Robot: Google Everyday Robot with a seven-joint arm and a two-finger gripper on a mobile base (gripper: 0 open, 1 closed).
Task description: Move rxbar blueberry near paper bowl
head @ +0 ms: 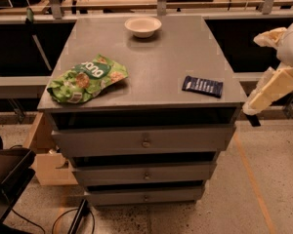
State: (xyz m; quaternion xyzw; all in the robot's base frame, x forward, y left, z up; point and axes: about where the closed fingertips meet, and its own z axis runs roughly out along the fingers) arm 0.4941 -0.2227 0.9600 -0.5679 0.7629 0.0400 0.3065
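rxbar blueberry point(202, 86): small flat dark navy wrapper w/ pale lettering, lying flat near front-right corner of cabinet top point(176, 57), long side approx left-right, slightly skewed. paper bowl point(143, 26): round, shallow, cream-white, upright, at back of cabinet top near centre, well apart from bar. gripper point(251, 112) hangs off right side of cabinet top by front-right corner, touching neither.
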